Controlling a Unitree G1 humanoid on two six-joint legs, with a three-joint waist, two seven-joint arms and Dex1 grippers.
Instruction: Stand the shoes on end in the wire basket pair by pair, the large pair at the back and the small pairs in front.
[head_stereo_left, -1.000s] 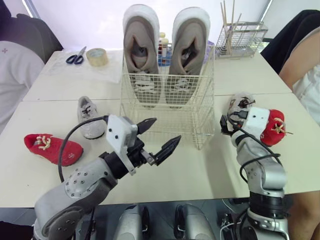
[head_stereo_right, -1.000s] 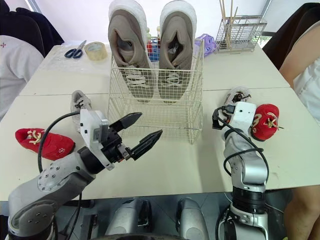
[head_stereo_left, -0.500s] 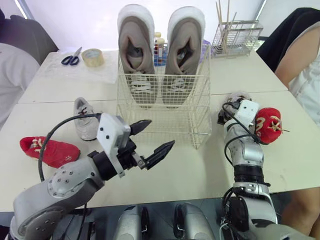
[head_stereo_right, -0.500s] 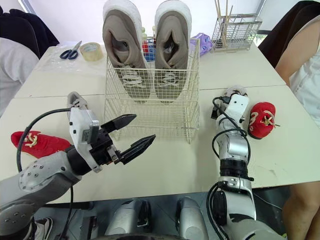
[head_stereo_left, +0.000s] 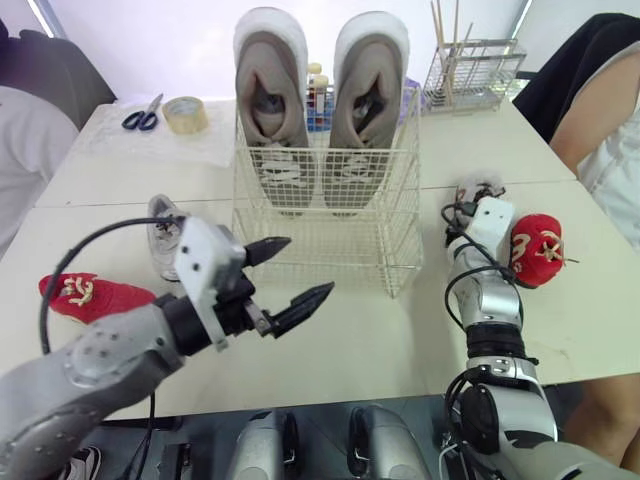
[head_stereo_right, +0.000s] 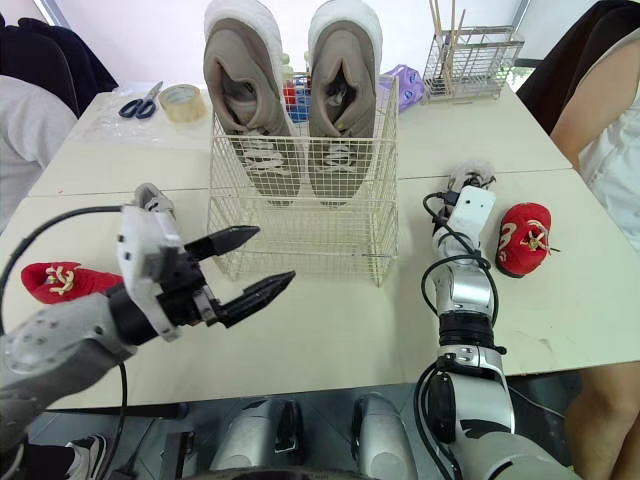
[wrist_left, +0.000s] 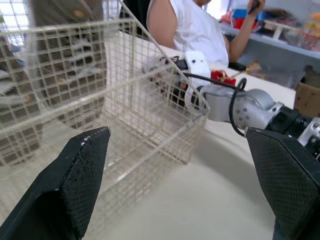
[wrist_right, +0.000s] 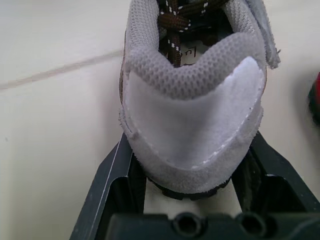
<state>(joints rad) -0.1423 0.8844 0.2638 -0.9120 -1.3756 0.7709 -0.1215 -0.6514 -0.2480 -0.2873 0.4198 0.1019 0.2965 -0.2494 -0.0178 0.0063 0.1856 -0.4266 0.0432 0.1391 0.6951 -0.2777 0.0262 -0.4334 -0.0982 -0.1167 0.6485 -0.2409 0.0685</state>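
Observation:
The wire basket (head_stereo_left: 330, 245) stands mid-table with the large beige pair (head_stereo_left: 320, 90) on end at its back. On the right lies a small grey shoe (head_stereo_left: 476, 192); my right gripper (head_stereo_left: 474, 208) is closed on the grey shoe's heel (wrist_right: 192, 100). A red shoe (head_stereo_left: 537, 250) lies just right of it. On the left lie another small grey shoe (head_stereo_left: 164, 232) and a second red shoe (head_stereo_left: 90, 297). My left gripper (head_stereo_left: 300, 268) hovers open and empty before the basket's front left corner.
Scissors (head_stereo_left: 140, 112) and a tape roll (head_stereo_left: 184, 113) lie at the back left. A wire rack with sticks (head_stereo_left: 475, 72) stands at the back right. Small bottles sit behind the basket. People sit at the left (head_stereo_left: 30, 130) and right (head_stereo_left: 605, 130) table edges.
The camera has shifted. My right gripper has reached forward, and closed on the small grey shoe's heel. My left gripper has drifted slightly left, still open.

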